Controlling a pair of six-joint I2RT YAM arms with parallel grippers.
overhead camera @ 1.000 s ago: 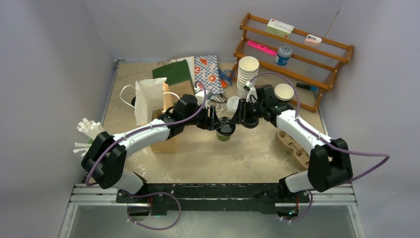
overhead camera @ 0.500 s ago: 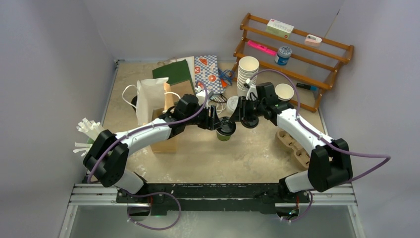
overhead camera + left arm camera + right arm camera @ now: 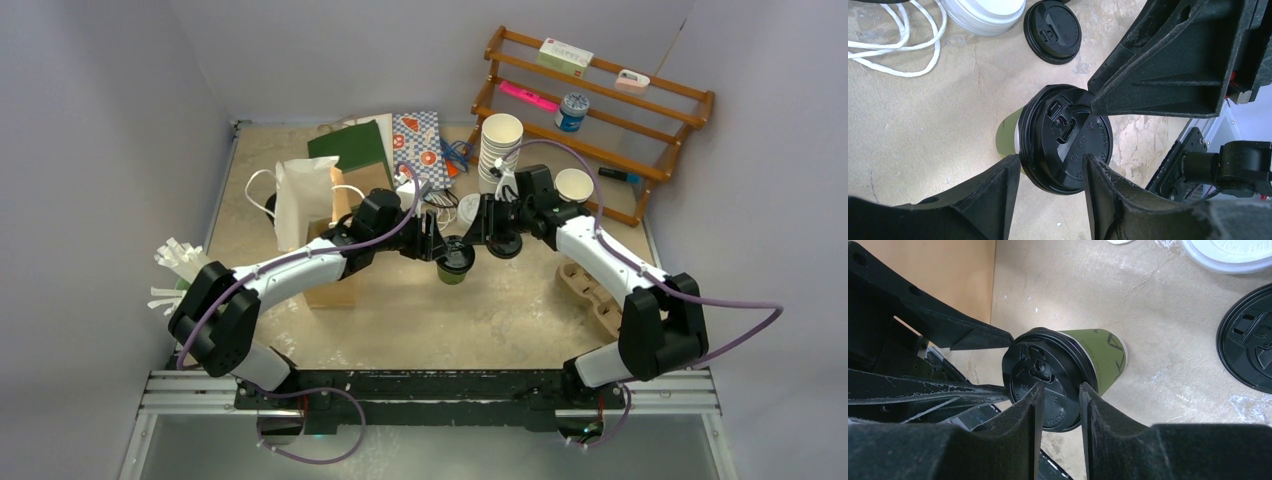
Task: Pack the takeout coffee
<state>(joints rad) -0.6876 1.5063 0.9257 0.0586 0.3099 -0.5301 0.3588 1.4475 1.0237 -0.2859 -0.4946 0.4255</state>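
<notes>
A green paper takeout coffee cup (image 3: pixel 452 271) with a black lid (image 3: pixel 1063 135) stands mid-table. Both grippers meet over it. My left gripper (image 3: pixel 1050 161) comes from the left, half open: one fingertip (image 3: pixel 1010 167) touches the lid's rim and the other lies on the lid's top. My right gripper (image 3: pixel 1058 396) comes from the right, its jaws a narrow gap apart with the tips over the lid (image 3: pixel 1048 372); nothing is pinched between them. A white lid (image 3: pixel 468 208) sits just behind. I cannot see whether a cup is under it.
A loose black lid (image 3: pixel 1052 31) lies beside the cup. Behind stand a stack of white cups (image 3: pixel 498 150), a lidless cup (image 3: pixel 573 185) and a wooden rack (image 3: pixel 640 160). Paper bags (image 3: pixel 300 200) stand at the left. A cardboard cup carrier (image 3: pixel 590 295) lies at the right.
The right wrist has crept slightly towards the back. Both grippers have stayed at the lidded cup, which has not moved.
</notes>
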